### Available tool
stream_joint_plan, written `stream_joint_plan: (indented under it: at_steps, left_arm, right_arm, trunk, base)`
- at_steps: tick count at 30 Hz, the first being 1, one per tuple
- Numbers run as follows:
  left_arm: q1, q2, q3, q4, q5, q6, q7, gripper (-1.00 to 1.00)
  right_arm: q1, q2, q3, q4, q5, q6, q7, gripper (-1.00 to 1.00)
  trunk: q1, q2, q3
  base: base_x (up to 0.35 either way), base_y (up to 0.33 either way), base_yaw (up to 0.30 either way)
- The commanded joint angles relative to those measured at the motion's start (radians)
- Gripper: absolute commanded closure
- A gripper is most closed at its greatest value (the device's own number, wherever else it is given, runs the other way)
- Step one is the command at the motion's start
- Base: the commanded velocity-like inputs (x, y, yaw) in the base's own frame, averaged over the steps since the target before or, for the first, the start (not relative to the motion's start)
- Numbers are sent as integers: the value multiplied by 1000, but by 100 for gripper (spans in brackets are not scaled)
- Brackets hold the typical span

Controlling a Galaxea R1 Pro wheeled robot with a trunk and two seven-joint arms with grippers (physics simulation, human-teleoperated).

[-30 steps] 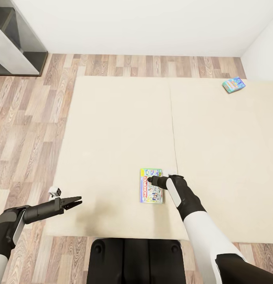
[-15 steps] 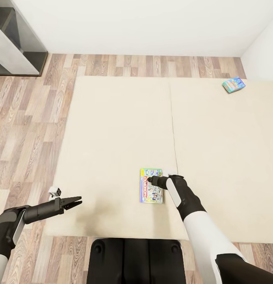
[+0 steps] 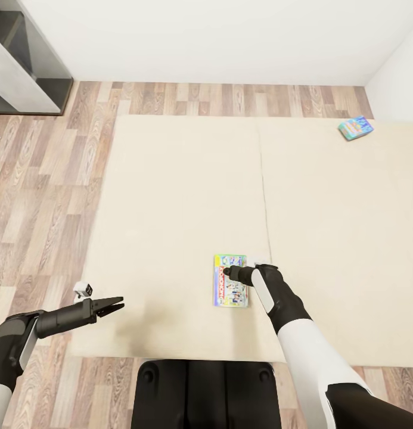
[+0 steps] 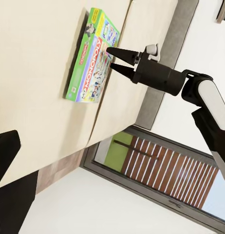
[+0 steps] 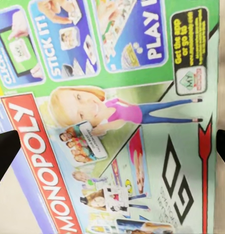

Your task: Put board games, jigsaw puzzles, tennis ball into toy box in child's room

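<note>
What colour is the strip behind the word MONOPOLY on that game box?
Red, with white letters, on the Monopoly box; the right wrist view shows it best.

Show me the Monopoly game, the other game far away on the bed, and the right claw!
Monopoly game (image 3: 230,289), head view, middle of its lid.
Other game (image 3: 355,127), head view, centre of its top face.
Right claw (image 4: 112,59), left wrist view, between its two open pointed tips.

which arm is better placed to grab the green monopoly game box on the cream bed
Right. The right gripper hangs directly over the green Monopoly game box, fingers apart, as the left wrist view confirms. The left gripper sits off at the cream bed's near-left edge, well aside.
</note>
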Motion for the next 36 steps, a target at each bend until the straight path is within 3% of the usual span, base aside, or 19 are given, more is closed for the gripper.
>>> stream_joint_plan:
  at_steps: [1, 36]
  left_arm:
    - [0, 0, 0, 0, 0, 10, -4, -100]
    - [0, 0, 0, 0, 1, 10, -4, -100]
  right_arm:
    - [0, 1, -2, -1, -11, 4, -9, -100]
    - [0, 1, -2, -1, -12, 5, -8, -100]
  trunk:
    - [1, -2, -1]
    - [1, -2, -1]
  base:
    - [0, 81, 0]
    - [0, 15, 0]
